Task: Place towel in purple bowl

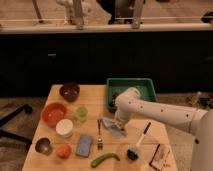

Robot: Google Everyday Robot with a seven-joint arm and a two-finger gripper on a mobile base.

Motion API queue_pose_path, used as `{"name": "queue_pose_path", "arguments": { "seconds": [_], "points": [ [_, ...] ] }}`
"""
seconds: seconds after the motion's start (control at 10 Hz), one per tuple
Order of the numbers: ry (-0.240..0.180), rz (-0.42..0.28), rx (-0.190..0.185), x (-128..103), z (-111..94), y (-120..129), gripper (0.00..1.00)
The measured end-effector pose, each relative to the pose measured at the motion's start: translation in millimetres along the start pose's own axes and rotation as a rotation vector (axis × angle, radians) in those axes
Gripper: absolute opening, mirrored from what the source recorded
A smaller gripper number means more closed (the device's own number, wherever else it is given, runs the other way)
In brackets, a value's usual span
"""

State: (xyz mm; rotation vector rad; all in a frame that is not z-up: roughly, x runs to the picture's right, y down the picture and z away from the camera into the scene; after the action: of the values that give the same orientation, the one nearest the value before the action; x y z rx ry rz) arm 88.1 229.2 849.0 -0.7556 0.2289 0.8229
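Towel (111, 128), centre frame: gripper (119, 121) jaws pinched shut on it (ready for lifting), purple bowl (69, 91) upper left.

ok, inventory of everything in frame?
purple bowl: 1, purple, far left
orange bowl: 1, orange-red, left
cup: 1, green, beside orange bowl
tub: 1, white, mid-left
metal cup: 1, silver, near-left corner
fruit: 1, orange-red, beside metal cup
sponge: 1, blue, beside fruit
fork: 1, metal, beside sponge
vegetable: 1, green, near edge
towel: 1, grey-blue, centre
brush: 1, black-white, right of towel
tray: 1, green, far right
table: 1, wood, centre
arm: 1, white, from right
end effector: 1, white, shut on towel
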Motion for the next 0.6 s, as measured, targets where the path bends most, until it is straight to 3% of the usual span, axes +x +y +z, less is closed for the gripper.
{"name": "queue_pose_path", "arguments": {
  "seconds": [0.2, 0.6],
  "points": [
    [-0.023, -0.005, -0.028, 5, -5, -4, 0.00],
    [-0.077, -0.018, -0.025, 10, -25, -5, 0.00]
  ]
}}
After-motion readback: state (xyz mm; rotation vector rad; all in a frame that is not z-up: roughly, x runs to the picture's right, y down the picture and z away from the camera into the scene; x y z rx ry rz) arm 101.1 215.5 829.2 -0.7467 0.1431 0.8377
